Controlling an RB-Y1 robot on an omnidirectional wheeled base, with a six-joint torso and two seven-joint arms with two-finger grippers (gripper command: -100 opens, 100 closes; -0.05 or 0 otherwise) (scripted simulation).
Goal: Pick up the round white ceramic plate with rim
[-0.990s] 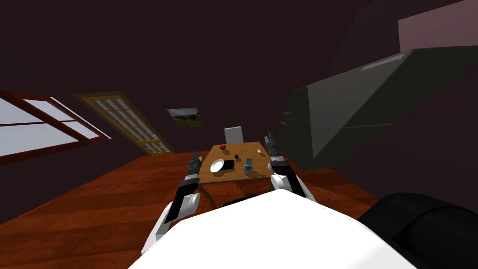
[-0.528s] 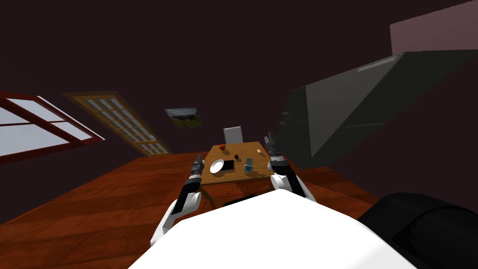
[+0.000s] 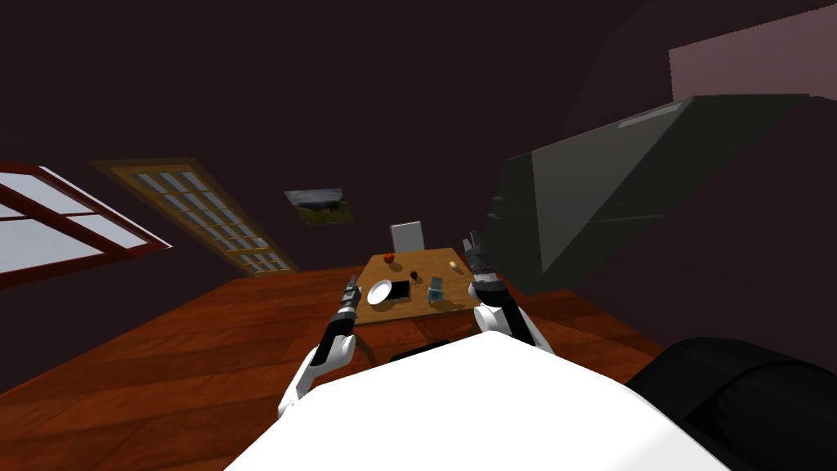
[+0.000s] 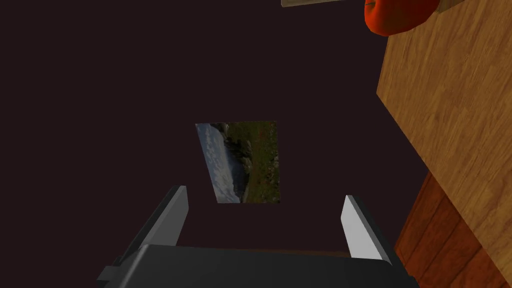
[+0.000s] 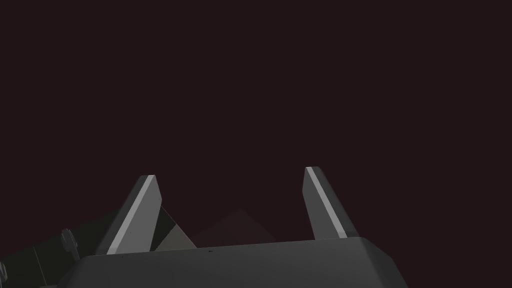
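Both grippers are spread wide and hold nothing. The left gripper point(image 4: 265, 193) hangs just off the left edge of the table point(image 3: 433, 260), pointing past it at the wall. The right gripper point(image 5: 230, 172) is by the table's right edge, farther back.

The plate point(image 3: 380, 291) sits tilted on the near left part of the table, near the left gripper. A black slab point(image 3: 400, 289) sits against its right side; I cannot tell if they touch. An apple point(image 3: 390, 257) and a cup point(image 3: 435, 289) stand well apart from it.

The plate looks stiff, smooth and breakable, and probably not heavy. Tilted, it offers its rim, so I would pinch the free left rim with one blade over and one under. The grip should be firm, since a glazed edge may slip.
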